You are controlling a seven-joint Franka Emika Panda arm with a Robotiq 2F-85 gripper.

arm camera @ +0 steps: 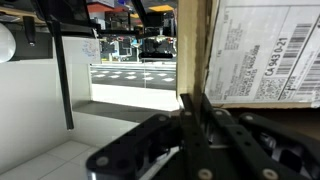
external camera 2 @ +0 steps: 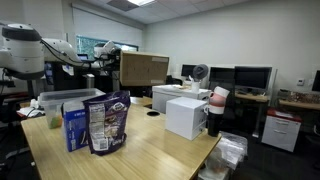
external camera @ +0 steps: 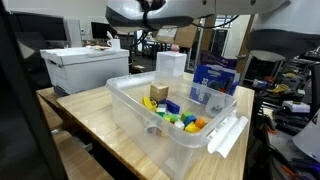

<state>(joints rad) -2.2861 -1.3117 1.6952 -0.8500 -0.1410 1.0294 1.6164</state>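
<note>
Pincer, nearly closed on the edge of the cardboard box, is holding it up in the air.

White rounded arm shells, dark joint bands, black, seemingly matte gripper linkages
</note>
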